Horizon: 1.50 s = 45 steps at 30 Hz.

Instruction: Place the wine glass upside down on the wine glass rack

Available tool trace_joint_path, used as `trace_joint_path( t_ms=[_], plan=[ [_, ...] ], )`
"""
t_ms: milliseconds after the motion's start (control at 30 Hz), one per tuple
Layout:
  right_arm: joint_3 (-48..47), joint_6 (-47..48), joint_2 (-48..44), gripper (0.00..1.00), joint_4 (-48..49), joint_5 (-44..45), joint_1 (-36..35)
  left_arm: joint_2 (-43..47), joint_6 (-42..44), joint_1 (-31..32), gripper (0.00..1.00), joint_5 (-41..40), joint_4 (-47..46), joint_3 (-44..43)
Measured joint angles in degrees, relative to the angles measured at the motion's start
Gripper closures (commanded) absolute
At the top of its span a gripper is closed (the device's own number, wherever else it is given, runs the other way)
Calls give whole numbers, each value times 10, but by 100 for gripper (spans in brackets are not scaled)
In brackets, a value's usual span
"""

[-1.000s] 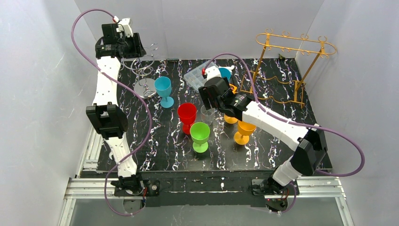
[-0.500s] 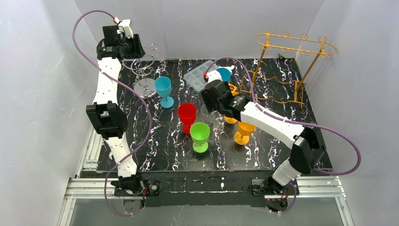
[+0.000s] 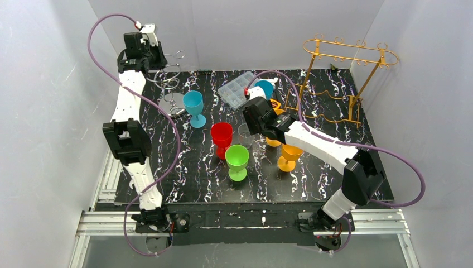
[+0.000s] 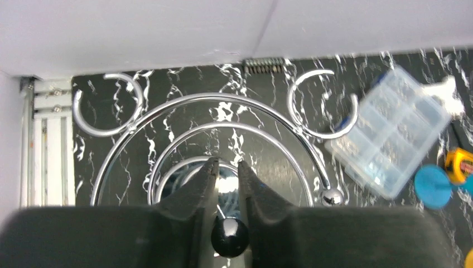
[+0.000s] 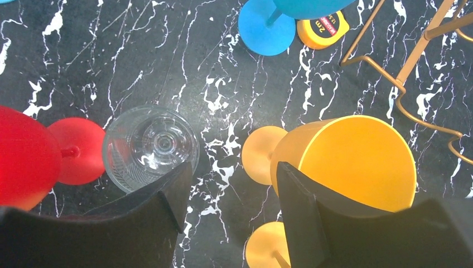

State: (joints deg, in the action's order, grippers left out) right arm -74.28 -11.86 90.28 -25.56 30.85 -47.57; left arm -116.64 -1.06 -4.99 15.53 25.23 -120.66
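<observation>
The chrome spiral wine glass rack (image 3: pixel 170 84) stands at the back left. My left gripper (image 3: pixel 150 60) hangs over its top. In the left wrist view the gripper (image 4: pixel 226 164) has its jaws nearly shut at the rack's black knob (image 4: pixel 229 237), which is wider than the gap between them, above the chrome arcs (image 4: pixel 220 96). My right gripper (image 3: pixel 254 120) hovers mid-table. It (image 5: pixel 231 173) is open over bare tabletop, with a clear wine glass (image 5: pixel 148 142) under its left finger and an orange wine glass (image 5: pixel 357 162) by its right finger. Nothing is held there.
Blue (image 3: pixel 193 103), red (image 3: pixel 221 134), green (image 3: pixel 237 158) and a second orange (image 3: pixel 290 153) wine glass stand upright mid-table. A teal glass (image 3: pixel 265 87) lies near a clear plastic box (image 3: pixel 237 89) and a tape measure (image 5: pixel 322 29). A gold rack (image 3: pixel 348 56) stands at the back right.
My left gripper's jaws have narrowed at the rack's knob. My right gripper has moved lower and its jaws have narrowed a little.
</observation>
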Motion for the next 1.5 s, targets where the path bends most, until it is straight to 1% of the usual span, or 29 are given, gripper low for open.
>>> trace_joint_path(
  t_ms=[33,67,200,300,500,700,967,1000,1100,1167,1267,1367,1400,1433,1467,1500],
  plan=[
    [3,0,0,35,0,0,1,0,1,0,100,4,-8,2],
    [5,-1,1,35,0,0,2,2,16,0,100,-8,-15,3],
    [18,-5,1,36,1,-2,4,5,15,0,100,-5,-27,12],
    [26,-9,1,36,0,-2,7,25,18,0,100,-1,-38,43],
    [28,-19,1,35,2,-10,16,94,59,0,100,40,-41,131],
    [28,-28,2,36,7,-29,22,166,97,0,100,78,-6,204],
    [5,-37,40,38,16,-73,22,256,127,2,100,98,18,293],
    [4,-38,43,39,17,-77,22,266,130,2,96,100,20,303],
    [3,-41,54,42,18,-82,22,289,134,2,79,108,25,325],
    [-1,-41,64,44,19,-81,22,297,135,3,66,115,31,331],
    [-3,-41,78,48,21,-81,22,303,132,3,47,130,30,331],
    [-3,-41,91,57,22,-82,22,307,129,3,29,138,30,331],
    [-3,-41,95,60,25,-82,22,307,128,3,19,139,30,331],
    [-3,-41,99,63,28,-84,22,307,127,3,5,139,30,331],
    [-3,-41,103,66,30,-85,22,307,124,3,2,139,31,331],
    [-4,-41,107,70,32,-86,22,307,123,3,2,139,31,331]
  ],
)
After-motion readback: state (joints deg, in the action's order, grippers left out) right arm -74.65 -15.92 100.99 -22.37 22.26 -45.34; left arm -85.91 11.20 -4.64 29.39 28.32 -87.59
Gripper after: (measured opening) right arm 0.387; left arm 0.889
